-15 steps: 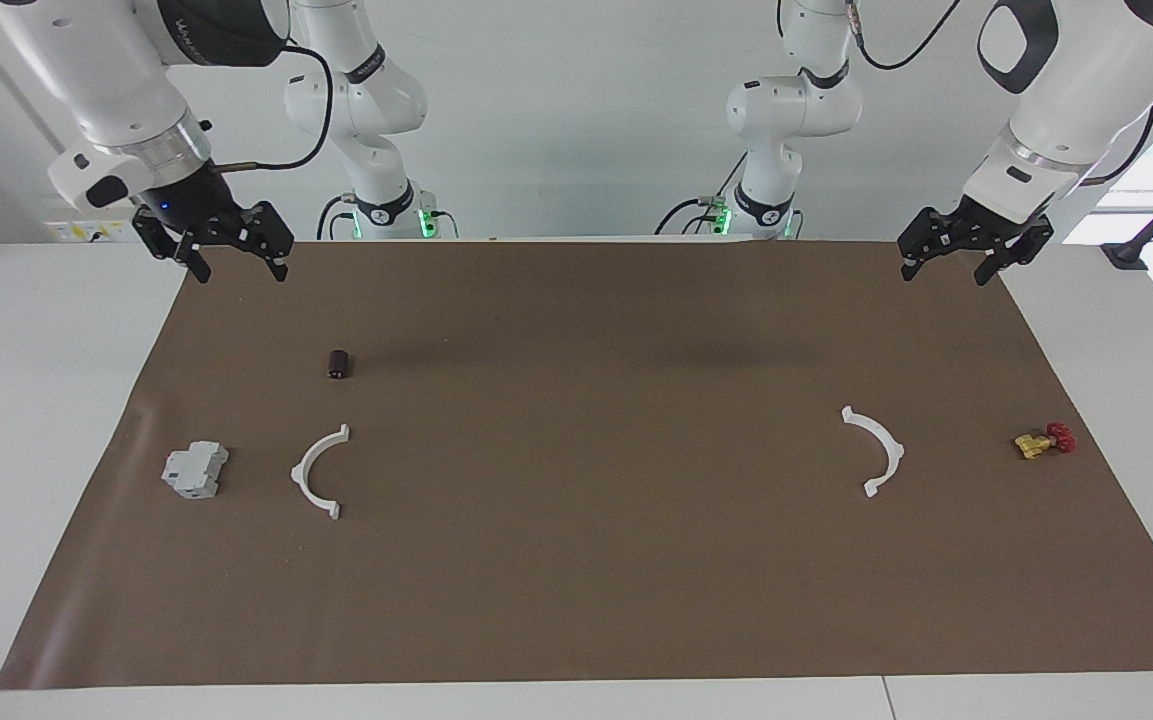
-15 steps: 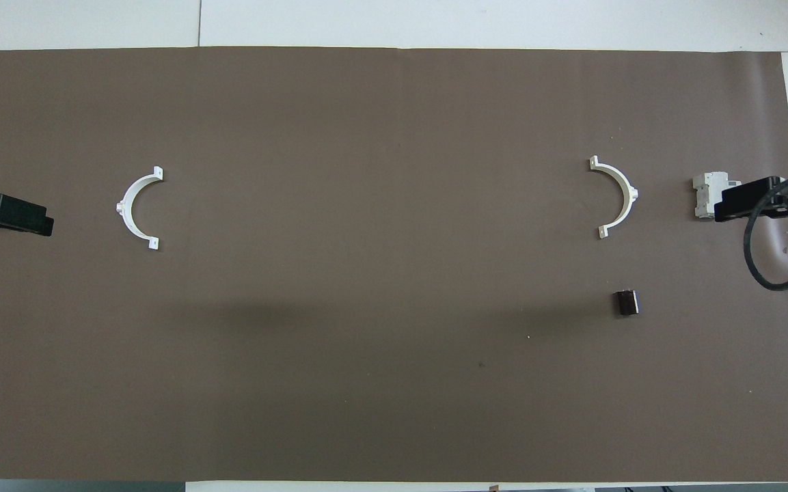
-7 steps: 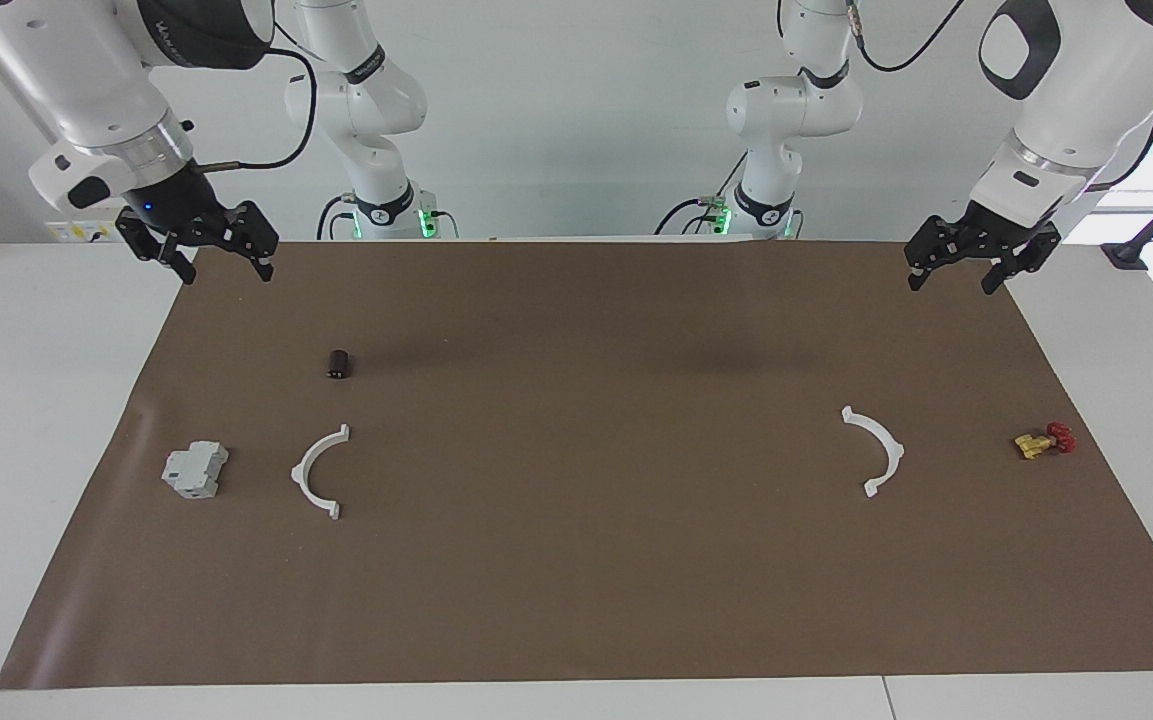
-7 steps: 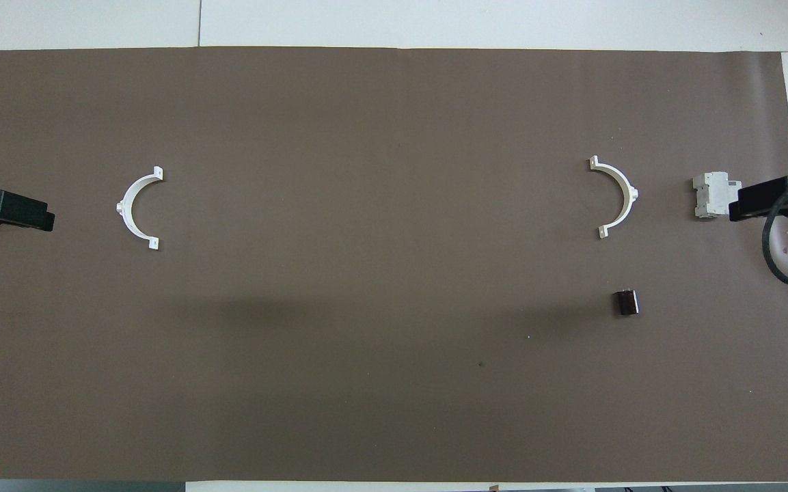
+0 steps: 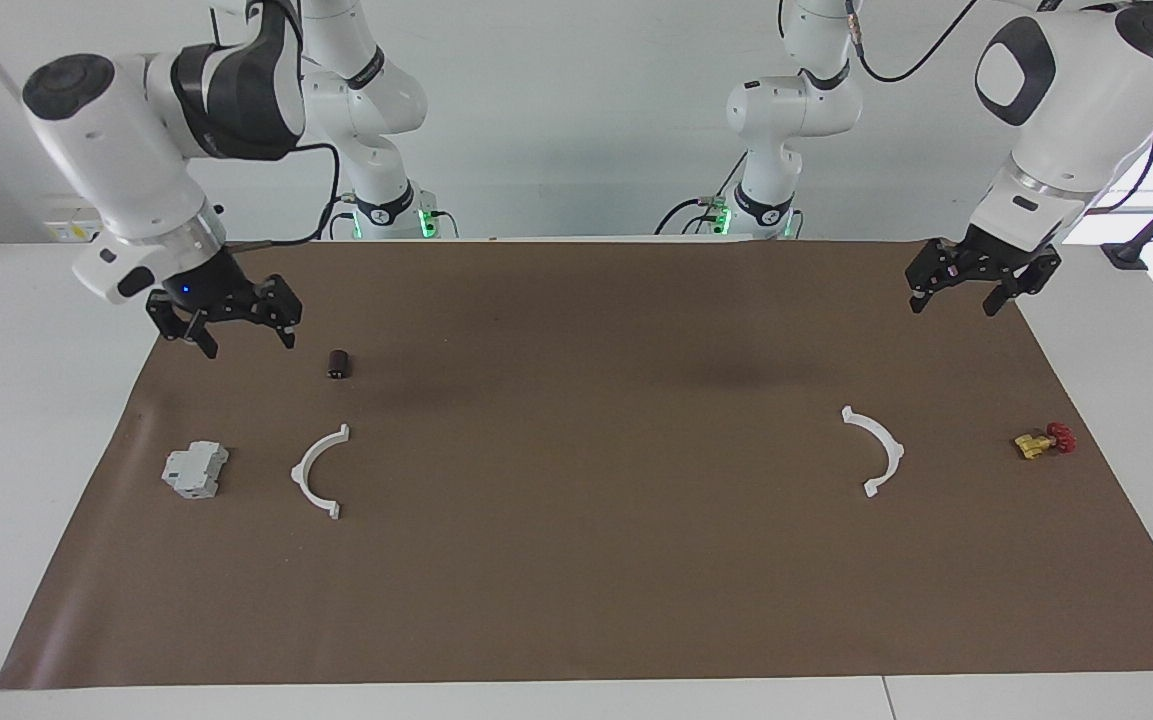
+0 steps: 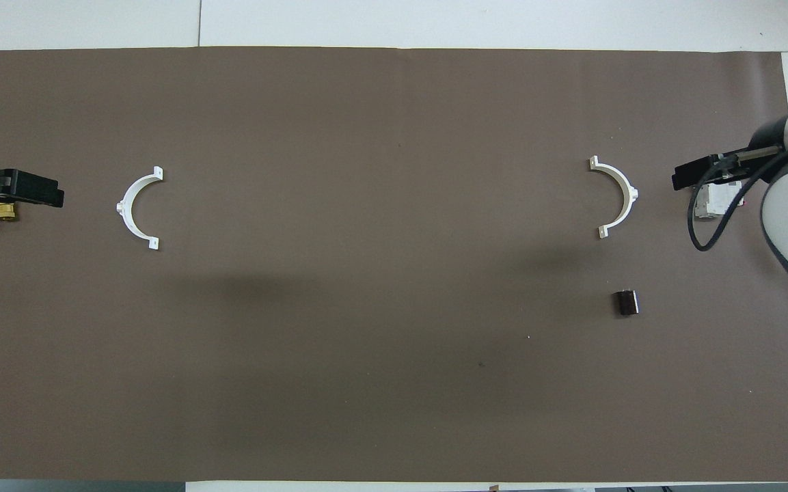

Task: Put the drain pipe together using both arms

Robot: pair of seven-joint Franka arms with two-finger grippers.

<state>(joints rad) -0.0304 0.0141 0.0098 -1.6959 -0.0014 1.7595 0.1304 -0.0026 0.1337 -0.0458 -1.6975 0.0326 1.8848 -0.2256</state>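
Gripper work has not begun: the right gripper (image 5: 234,330) hangs with fingers spread and empty over the brown mat (image 5: 576,600) near the small dark cylinder (image 5: 338,364), and the left gripper (image 5: 974,284), likewise spread and empty, hangs over the mat's edge at its own end of the tabletop (image 5: 36,400). Each arm seems stationed over its own end because the drain pipe lies in two halves, well apart. One white arc (image 5: 319,472) rests flat toward the right arm's end, just beside the grey box (image 5: 194,470); the other arc (image 5: 875,450) lies toward the left arm's end, near a small yellow-and-red valve (image 5: 1042,441). Their open sides face each other, which should suit sliding them together at mid-mat.

From overhead, the right gripper covers part of the grey box, suggesting contact; the facing view shows it raised and clear. Overhead shows each arc's curve and end tabs undistorted.
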